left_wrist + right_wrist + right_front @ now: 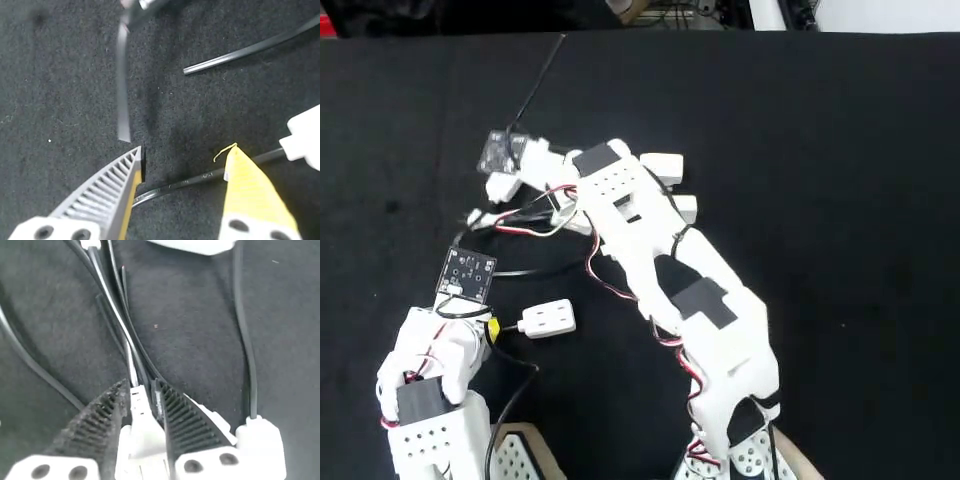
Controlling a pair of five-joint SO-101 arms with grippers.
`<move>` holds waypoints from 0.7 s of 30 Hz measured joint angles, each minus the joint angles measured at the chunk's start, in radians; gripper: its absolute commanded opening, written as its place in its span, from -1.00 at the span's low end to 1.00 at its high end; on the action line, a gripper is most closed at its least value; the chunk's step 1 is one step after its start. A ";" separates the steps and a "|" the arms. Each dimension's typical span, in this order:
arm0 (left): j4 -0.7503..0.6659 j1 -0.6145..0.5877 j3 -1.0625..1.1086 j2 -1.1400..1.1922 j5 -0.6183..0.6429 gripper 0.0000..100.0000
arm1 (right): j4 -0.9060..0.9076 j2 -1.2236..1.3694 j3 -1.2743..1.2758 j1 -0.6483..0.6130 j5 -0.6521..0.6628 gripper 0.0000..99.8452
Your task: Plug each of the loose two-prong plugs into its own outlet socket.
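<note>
A black-clothed worktop (840, 200) carries everything in the high view. Beyond its far edge runs a strip of room, with a white wall (890, 12) past the far right corner.

The right arm (660, 270) is the largest thing on it. It stands at the near edge and slants across the middle toward the far left. There the right gripper (488, 202) ends among a tangle of cords (535, 215). The left arm (430, 390) sits short at the near left corner. Its left gripper (492, 328) is just beside a white outlet block (548, 318) lying flat left of centre. Two more white blocks (665, 165) show from behind the right arm, nearer the far edge; I cannot tell what they are.

The right wrist view supplies what the high view hides. Its dark ribbed fingers (100, 415) are clamped narrow on a white plug (142, 427), whose cords run away over the cloth. A second white plug (260, 437) lies loose just beside the gripper, with a black cord leading off from it.

The left wrist view shows a grey finger (107, 187) and a yellow finger (250, 185) spread wide and gripping nothing, their tips low over the cloth. A thin black cable (175, 184) lies across the gap between them and runs to the end of the white outlet block. Another black cable (250, 49) lies farther off.
</note>
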 measured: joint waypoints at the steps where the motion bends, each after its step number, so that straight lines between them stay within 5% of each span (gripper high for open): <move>1: 0.000 0.000 0.000 0.000 0.000 -0.47 | 0.000 -0.002 0.000 0.000 -0.040 -0.98; 10: 0.000 0.000 0.000 0.000 0.000 -0.47 | 0.100 -0.003 -0.011 0.026 -0.285 -0.95; 12: 0.000 0.000 0.000 0.000 0.000 -0.47 | 0.110 -0.003 -0.014 0.040 -0.316 -0.81; 16: 0.000 0.000 0.000 0.000 0.000 -0.47 | 0.115 -0.003 -0.014 0.046 -0.331 -0.53; 21: 0.000 0.000 0.000 0.000 0.000 -0.47 | 0.138 -0.003 -0.014 0.051 -0.229 -0.63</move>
